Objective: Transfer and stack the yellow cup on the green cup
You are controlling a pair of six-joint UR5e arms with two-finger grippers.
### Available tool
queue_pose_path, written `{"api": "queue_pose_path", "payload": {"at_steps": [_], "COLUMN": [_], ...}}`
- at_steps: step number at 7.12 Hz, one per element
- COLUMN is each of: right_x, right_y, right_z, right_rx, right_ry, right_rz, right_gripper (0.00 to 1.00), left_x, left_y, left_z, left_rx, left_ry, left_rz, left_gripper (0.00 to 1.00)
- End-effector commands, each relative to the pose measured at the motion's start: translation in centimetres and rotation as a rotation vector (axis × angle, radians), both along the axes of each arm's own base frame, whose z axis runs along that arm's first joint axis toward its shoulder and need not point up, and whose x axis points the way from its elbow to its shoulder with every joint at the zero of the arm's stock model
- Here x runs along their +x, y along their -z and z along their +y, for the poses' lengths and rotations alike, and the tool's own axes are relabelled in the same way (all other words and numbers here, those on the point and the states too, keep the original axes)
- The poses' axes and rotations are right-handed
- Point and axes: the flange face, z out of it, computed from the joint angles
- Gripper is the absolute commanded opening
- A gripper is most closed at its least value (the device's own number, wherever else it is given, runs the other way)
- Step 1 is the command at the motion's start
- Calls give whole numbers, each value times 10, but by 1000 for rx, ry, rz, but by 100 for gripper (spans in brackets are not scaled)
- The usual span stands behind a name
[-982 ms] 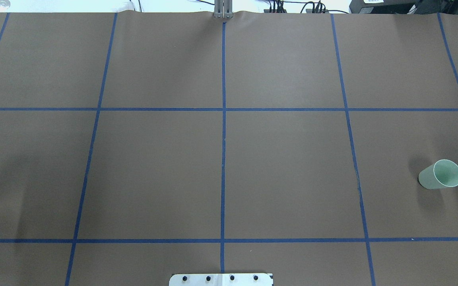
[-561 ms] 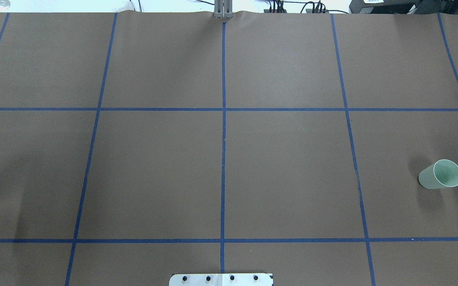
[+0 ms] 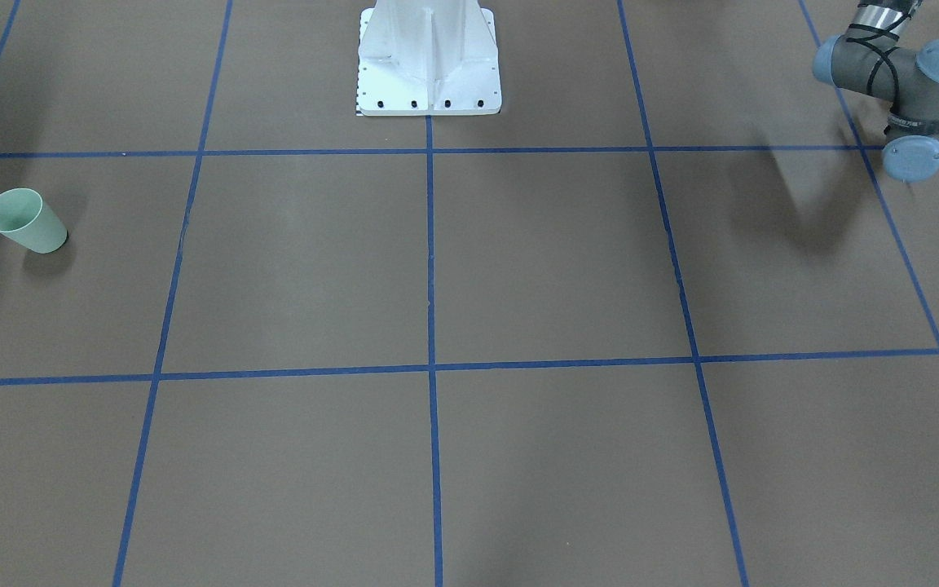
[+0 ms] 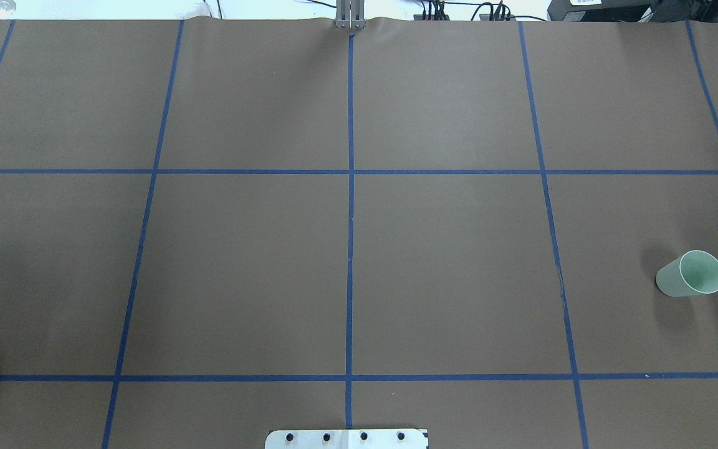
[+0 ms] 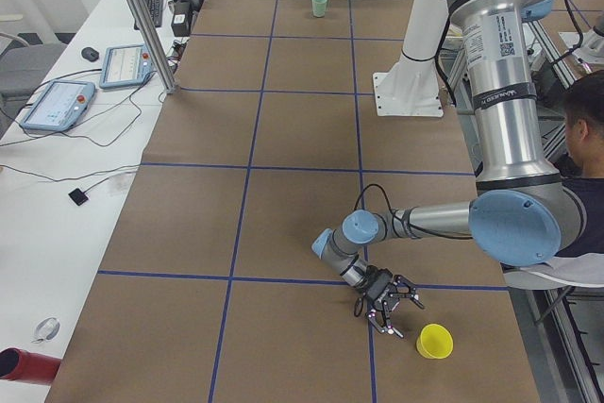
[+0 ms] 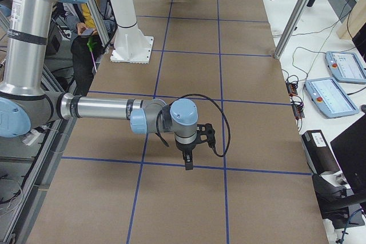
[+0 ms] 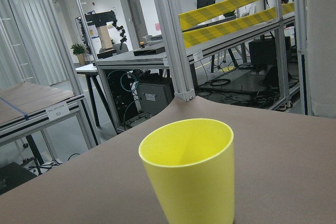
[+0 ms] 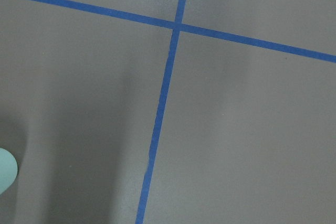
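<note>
The yellow cup (image 7: 189, 174) stands upright, mouth up, close in front of the left wrist camera. In the exterior left view the yellow cup (image 5: 435, 340) is near the table's left end, just beside my left gripper (image 5: 387, 313), which hangs low over the table. That gripper is open. The green cup (image 4: 690, 273) stands upright at the table's right end, also seen from the front (image 3: 25, 220). My right gripper (image 6: 189, 164) points down over the table, with a sliver of the green cup (image 8: 6, 169) at its camera's left edge. That gripper is open too.
The brown table cover carries a blue tape grid. The white robot pedestal (image 3: 429, 57) stands at the middle of the robot's side. A seated person (image 5: 585, 129) is beside the robot. Control pendants (image 5: 57, 106) and cables lie on the white side table.
The shadow at the overhead view's left side has shifted toward the left front corner. The green cup has not moved.
</note>
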Motion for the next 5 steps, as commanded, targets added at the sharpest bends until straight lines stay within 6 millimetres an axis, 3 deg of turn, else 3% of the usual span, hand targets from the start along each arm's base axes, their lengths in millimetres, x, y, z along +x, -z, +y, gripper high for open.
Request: {"api": "queue_pose_path", "payload": {"at_steps": [1, 3, 5], "right_x": [-4, -7, -9], "right_y": [0, 0, 0], "right_z": [-1, -1, -1], "right_rx": [2, 2, 2], "right_ry": [10, 16, 22], "right_rz": [0, -2, 0], "right_gripper": [100, 100, 100], "left_x": [-16, -41, -42], "left_y": [-23, -38, -40], "left_z": [13, 34, 41], "left_rx": [-11, -17, -53], "left_ry": [29, 66, 118], "left_rz": [-56, -127, -131], "left_gripper": [100, 100, 100]}}
